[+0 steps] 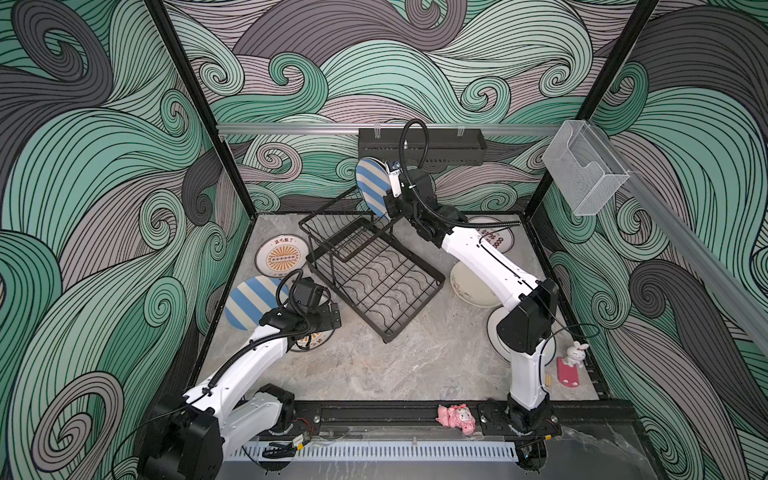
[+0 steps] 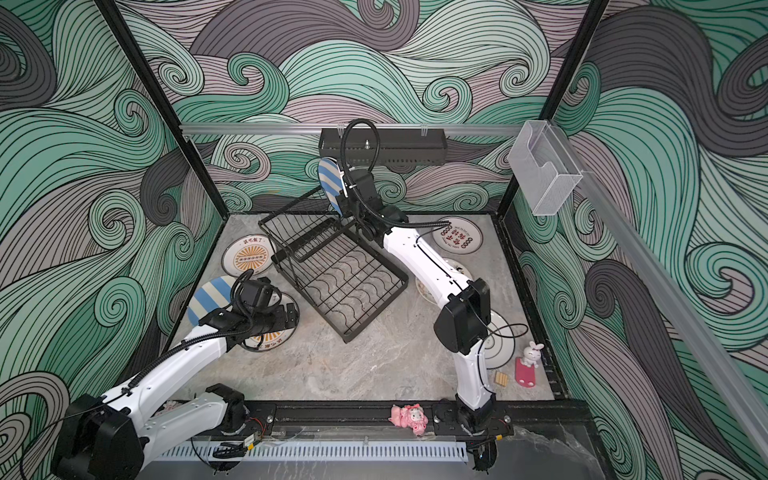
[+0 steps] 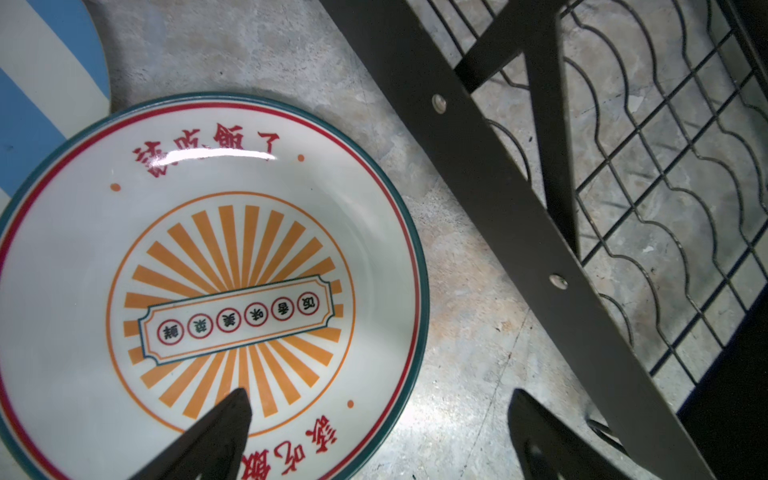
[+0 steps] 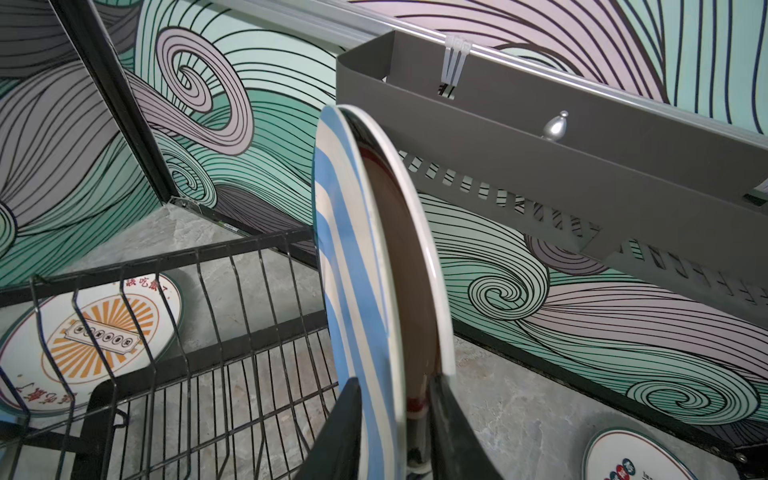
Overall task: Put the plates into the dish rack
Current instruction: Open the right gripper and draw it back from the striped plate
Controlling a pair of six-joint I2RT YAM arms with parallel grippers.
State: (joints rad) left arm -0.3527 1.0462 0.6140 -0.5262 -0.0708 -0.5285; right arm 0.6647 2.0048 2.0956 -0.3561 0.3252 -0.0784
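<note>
Plate (image 1: 371, 187), round with blue and cream stripes, stands on edge, pinched in the right end effector (image 4: 395, 419), up by the black wire dish rack (image 1: 374, 282).

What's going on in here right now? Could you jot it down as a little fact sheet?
Right hand: grips a blue-striped plate on edge, beside the dish rack's raised basket
Left hand: open, above an orange sunburst plate
Rack contents: no plate seated yet
Table: second striped plate and more plates lie flat around the rack
</note>
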